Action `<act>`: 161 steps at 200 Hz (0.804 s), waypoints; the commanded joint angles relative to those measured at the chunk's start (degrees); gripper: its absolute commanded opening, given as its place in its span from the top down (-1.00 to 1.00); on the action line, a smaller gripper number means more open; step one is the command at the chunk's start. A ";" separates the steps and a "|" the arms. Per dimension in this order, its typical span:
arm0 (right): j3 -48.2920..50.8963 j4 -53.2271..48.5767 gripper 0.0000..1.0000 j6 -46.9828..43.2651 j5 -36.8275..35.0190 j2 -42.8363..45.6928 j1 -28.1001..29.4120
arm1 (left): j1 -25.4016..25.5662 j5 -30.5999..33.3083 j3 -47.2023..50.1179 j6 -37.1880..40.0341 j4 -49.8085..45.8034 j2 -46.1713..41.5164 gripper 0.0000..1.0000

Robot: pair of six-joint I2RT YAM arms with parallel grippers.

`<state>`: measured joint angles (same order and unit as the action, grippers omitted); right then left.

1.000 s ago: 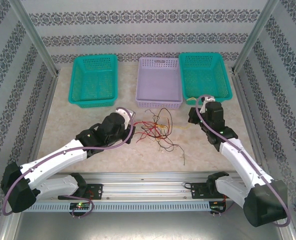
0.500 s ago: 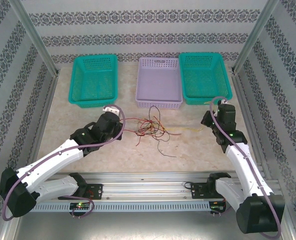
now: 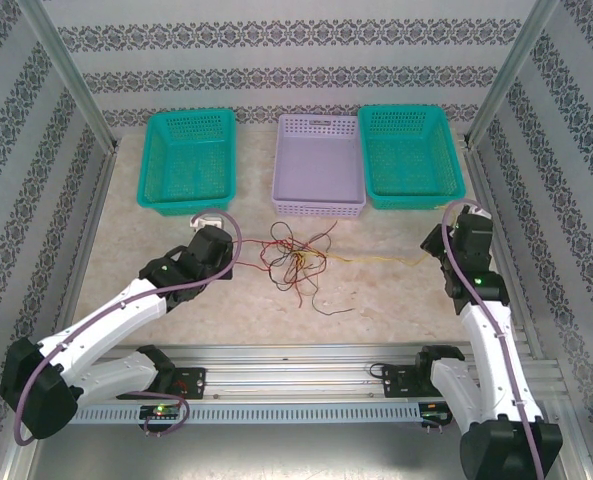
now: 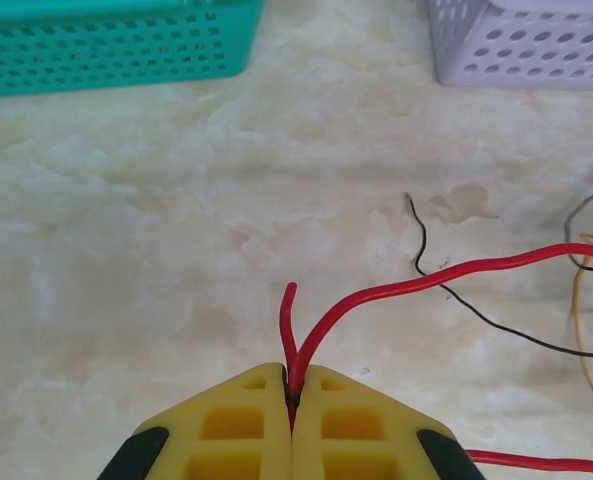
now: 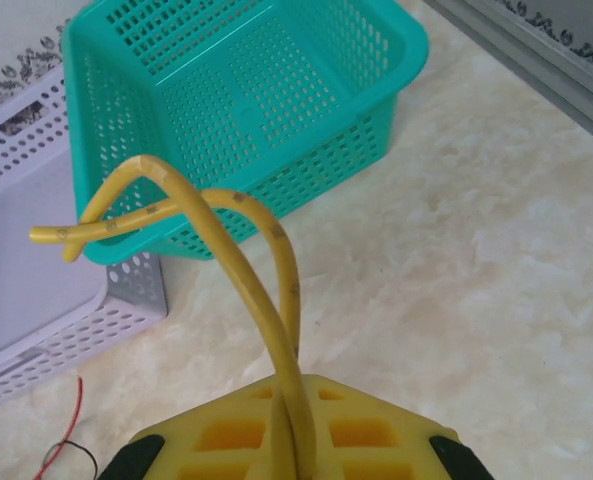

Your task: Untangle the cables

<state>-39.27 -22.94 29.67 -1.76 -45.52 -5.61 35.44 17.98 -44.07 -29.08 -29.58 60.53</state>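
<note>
The cables (image 3: 298, 258) lie as a small clump on the bench (image 3: 396, 300), just in front of the lilac basket (image 3: 318, 208) and roughly midway between the two arms. A second ago the clump was looser and sat a little further right, with a black strand trailing toward the near edge. Since then both arms have swung outward, left going left and right going right, and two strands now run out of the knot in opposite directions: a red wire (image 4: 426, 285) toward the left and a yellow wire (image 5: 241, 215) toward the right, the yellow one stretched in a thin, nearly straight line across the bench. I judge this as the pull starting to work, with those two wires being drawn out. The rest stays bunched, though, and the knot could tighten rather than release if the strain goes on. The left hand (image 4: 293, 385) is pressed fully together on the red wire, whose short free end sticks up from between its pads. The right hand (image 5: 296, 400) is likewise clamped on the yellow wire, which is doubled over and loops up above the pads, with a teal basket (image 5: 276, 90) beyond it.
</note>
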 commanded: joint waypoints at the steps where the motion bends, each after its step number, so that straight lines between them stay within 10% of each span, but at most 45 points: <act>1: -1.78 -1.32 1.00 1.72 -1.98 2.08 -2.53 | -1.55 3.99 1.73 -1.94 -0.85 0.03 1.00; 161: -2.65 0.43 1.00 7.28 13.56 3.96 -10.37 | -11.69 -4.04 9.14 -6.69 7.53 5.47 1.00</act>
<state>-40.05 -23.79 36.53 9.96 -42.44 -15.64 24.62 13.30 -35.57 -34.61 -23.53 64.79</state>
